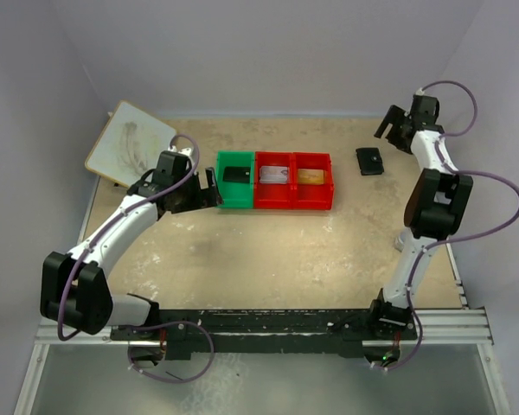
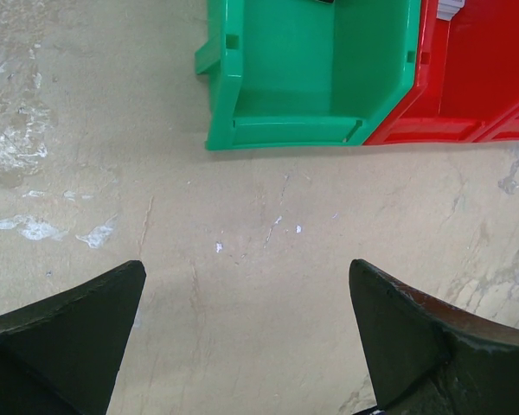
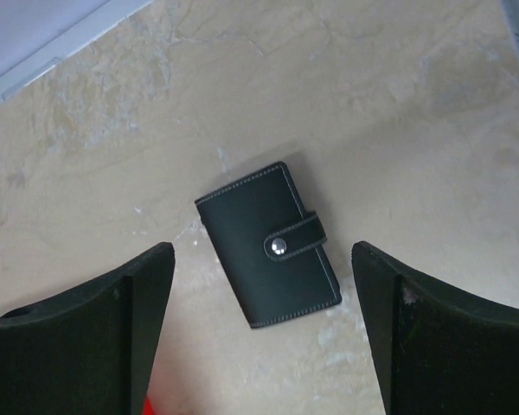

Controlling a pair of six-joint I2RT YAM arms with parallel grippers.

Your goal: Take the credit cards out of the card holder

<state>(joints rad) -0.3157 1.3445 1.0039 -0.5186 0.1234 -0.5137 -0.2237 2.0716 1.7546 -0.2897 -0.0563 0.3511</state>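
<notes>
Here both jaws gape empty, right arm (image 1: 433,154) poised above card holder (image 3: 271,244), left arm (image 1: 121,225) near green bin (image 2: 285,134).

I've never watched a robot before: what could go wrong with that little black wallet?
The card holder lies flat and snapped shut by its strap; the open right gripper might only push it across the table. The open left gripper sits close to the green bin and could nudge it.
</notes>
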